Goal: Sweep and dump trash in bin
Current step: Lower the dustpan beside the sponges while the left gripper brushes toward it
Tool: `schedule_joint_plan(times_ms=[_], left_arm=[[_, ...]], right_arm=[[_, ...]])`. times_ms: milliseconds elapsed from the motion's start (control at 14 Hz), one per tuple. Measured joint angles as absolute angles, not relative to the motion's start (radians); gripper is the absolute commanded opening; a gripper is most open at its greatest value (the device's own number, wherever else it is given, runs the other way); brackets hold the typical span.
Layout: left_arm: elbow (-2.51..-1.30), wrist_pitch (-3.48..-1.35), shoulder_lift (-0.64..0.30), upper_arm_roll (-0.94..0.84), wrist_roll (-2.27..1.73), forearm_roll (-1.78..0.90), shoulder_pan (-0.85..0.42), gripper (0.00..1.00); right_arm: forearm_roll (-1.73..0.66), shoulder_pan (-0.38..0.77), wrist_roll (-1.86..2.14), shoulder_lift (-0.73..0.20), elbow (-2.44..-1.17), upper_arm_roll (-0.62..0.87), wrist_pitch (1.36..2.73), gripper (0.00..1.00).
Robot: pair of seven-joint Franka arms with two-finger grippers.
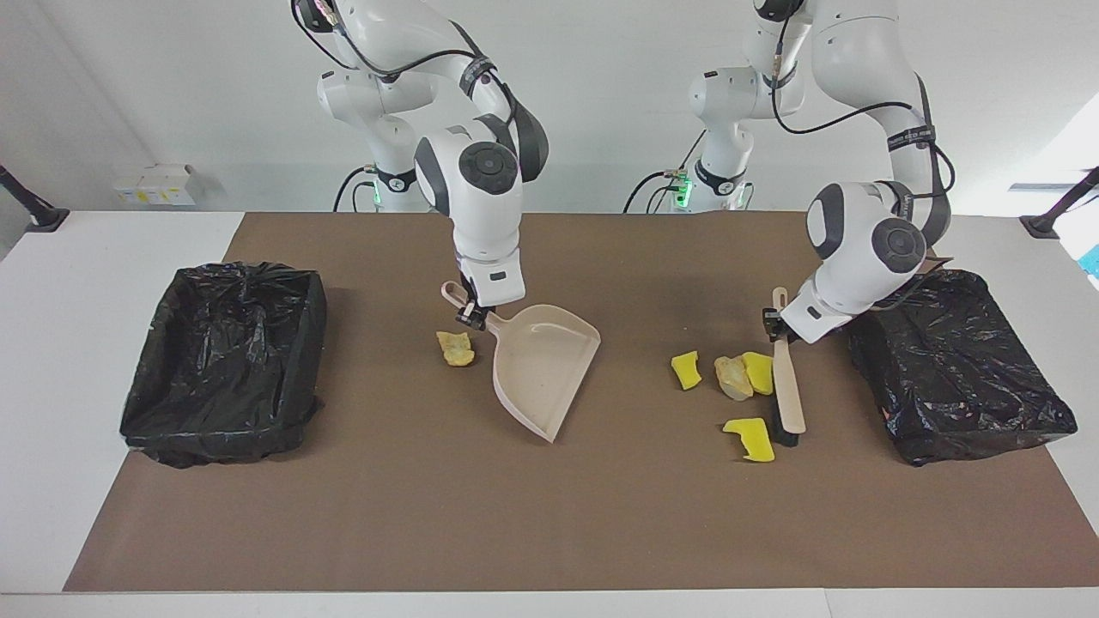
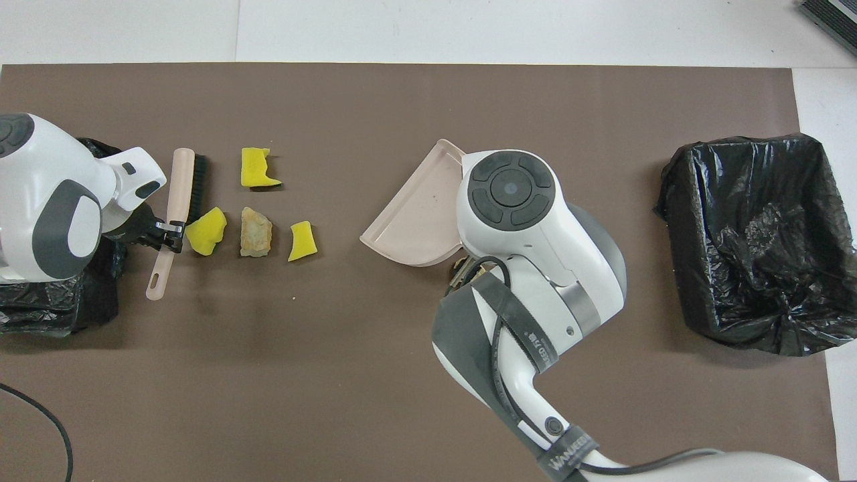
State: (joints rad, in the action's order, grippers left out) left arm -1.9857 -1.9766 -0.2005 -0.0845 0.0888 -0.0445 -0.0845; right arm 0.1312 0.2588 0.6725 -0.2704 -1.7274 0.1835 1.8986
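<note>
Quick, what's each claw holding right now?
Left claw: shut on the brush handle.
Right claw: shut on the dustpan handle.

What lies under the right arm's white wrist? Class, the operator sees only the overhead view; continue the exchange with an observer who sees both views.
Observer: A tan bread-like lump, lying beside the handle of the beige plastic dustpan.
Operator: Is that handle gripped?
Observer: Yes, the right gripper is shut on it.
Operator: And under the left arm?
Observer: A black-lined bin, beside the left gripper, which holds the beige-handled brush.
</note>
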Motion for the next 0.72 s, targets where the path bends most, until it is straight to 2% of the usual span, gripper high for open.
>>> schedule_joint_plan(times_ms=[215,358,716], left_arm=[[-2.004,-1.969,-0.184,-0.089,-0.015,-0.084,-0.206,0.0],[-1.997,-1.948,-0.178,-0.09,-0.058,-0.103,-0.244,0.0],[-1.915,-1.86,-0.092,-0.061,-0.119,-0.184,-0.224,0.0]], right_arm=[[0.13,0.259,0.704,-0.268,-1.741,0.188,1.926,0.0],[0.13,0.275,0.704,-0.269,-1.763,0.191,1.973,0.0],[0.13,0.296,0.705,-0.271,-1.782,0.191,2.018,0.0]])
